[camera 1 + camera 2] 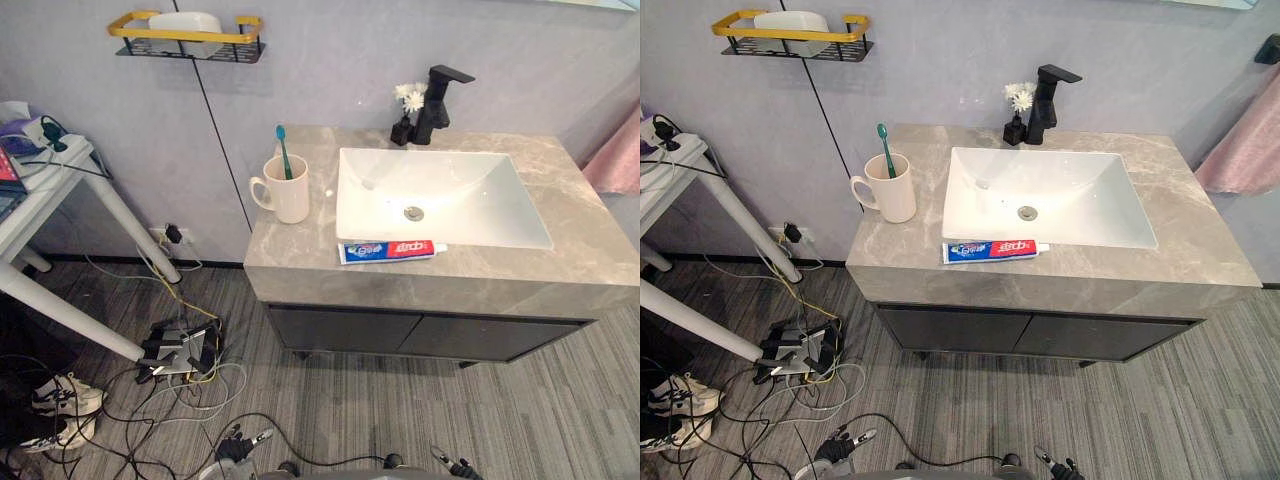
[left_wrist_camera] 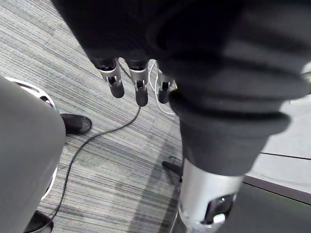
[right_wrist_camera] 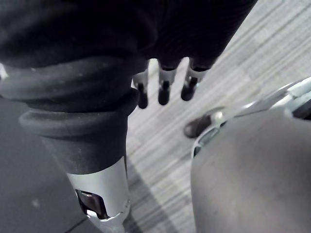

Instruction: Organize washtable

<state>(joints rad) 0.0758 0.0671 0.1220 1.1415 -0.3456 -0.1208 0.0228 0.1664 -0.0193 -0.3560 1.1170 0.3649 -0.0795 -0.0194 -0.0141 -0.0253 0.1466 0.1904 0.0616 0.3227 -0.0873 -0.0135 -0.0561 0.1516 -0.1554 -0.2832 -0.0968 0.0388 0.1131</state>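
You have not started yet. Your left hand (image 2: 140,90) and right hand (image 3: 164,91) hang low over the floor, with fingers straight and loose, holding nothing. The toothpaste (image 1: 390,250) lies flat on the bench (image 1: 290,245), right along the front rim of the sink (image 1: 480,195). I think it should go first, maybe into the mug (image 1: 288,192), which stands left of the sink with the toothbrush (image 1: 283,150) in it. You must lift a hand and reach over the bench edge. Nothing blocks the tube. The tap (image 1: 437,100) and the little flower vase (image 1: 404,118) stand at the back, well away.
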